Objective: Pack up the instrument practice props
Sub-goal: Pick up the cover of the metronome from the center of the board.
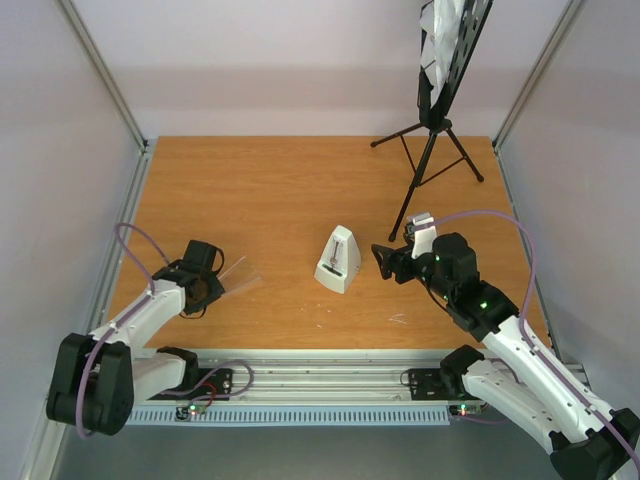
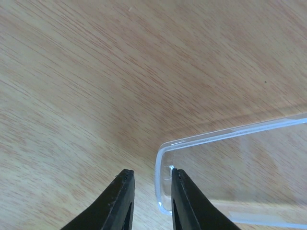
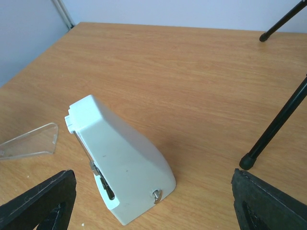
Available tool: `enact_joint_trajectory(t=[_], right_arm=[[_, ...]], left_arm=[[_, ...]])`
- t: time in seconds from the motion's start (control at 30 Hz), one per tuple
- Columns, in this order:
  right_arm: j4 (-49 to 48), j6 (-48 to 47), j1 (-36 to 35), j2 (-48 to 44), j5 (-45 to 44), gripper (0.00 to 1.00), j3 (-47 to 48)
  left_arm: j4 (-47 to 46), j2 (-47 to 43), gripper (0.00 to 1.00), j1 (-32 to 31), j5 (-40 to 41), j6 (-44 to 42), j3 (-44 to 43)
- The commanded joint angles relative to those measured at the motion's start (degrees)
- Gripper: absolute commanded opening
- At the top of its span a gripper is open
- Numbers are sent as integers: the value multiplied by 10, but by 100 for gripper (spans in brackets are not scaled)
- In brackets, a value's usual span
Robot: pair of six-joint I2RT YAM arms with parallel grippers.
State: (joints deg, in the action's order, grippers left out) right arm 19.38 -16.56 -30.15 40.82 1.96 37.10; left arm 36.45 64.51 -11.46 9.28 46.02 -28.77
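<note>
Wooden table (image 1: 270,190) bore the white metronome (image 1: 339,260) upright at centre, the right gripper (image 1: 381,262) spread wide just beside it. The left gripper (image 2: 151,172) stood nearly together at the clear cover (image 2: 230,167); whether it pinched was unclear. Frame edges cut off the music stand (image 1: 430,160) and sheet music (image 1: 447,30).

Left arm (image 1: 140,320) stretched low from 7 o'clock toward 1 o'clock, left gripper (image 2: 151,201) tipped steeply down, jaws a narrow slit apart, right arm (image 1: 505,335) reaching from 5 toward 10 o'clock, right gripper (image 3: 153,206) near level, jaws spread wide
</note>
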Motion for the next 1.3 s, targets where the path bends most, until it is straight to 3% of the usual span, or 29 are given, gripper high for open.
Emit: enact_joint_trajectory(t=[0.0, 0.4, 0.7, 1.27], right_arm=[[-3, 3, 2, 1, 6, 89, -4], [-3, 2, 2, 4, 10, 89, -4], [-2, 2, 2, 4, 13, 89, -4], [-3, 2, 2, 8, 21, 89, -4]], left_arm=[[-22, 5, 24, 5, 14, -4, 6], [-26, 23, 24, 11, 10, -6, 0], [-30, 36, 16, 12, 4, -10, -5], [-31, 39, 24, 14, 10, -7, -9]])
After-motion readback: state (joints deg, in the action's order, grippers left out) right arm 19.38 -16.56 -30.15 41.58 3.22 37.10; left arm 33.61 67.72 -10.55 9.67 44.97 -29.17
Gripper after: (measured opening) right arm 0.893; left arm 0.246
